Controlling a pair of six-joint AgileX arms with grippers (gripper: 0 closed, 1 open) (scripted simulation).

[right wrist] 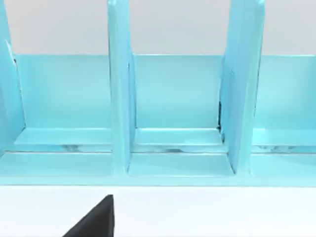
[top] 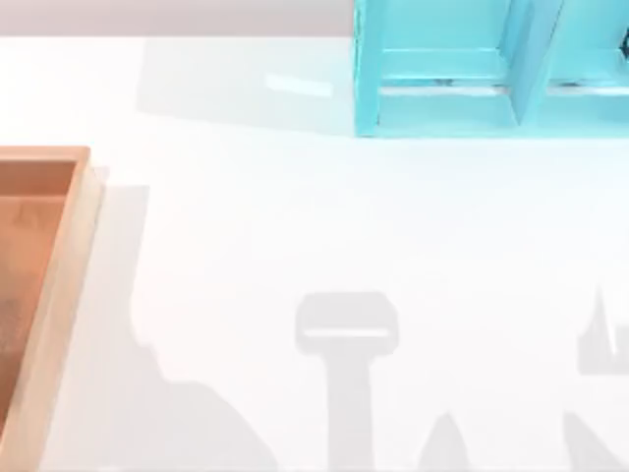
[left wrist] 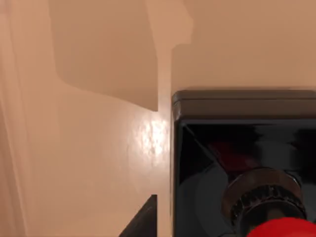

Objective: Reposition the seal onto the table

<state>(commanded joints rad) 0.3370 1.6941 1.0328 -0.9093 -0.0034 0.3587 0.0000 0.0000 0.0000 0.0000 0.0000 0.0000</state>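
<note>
Resting on tray floor [left wrist: 89,163]: seal [left wrist: 247,163]; left pincer state unclear.

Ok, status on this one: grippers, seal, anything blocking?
Left gripper over the tray, close above the seal. Seal on tray floor, not yet on table. Right gripper facing the shelf unit. Nothing blocking.

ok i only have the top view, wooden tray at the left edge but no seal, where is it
observer: in the left wrist view the small seal, red knob on black square base, stands on the orange-brown wooden tray's floor.
operator: is the left gripper holding it
observer: can't tell; the left gripper sits close beside the base.
operator: and the right one
observer: the right gripper hangs above the white table, facing the light-blue shelf unit.
</note>
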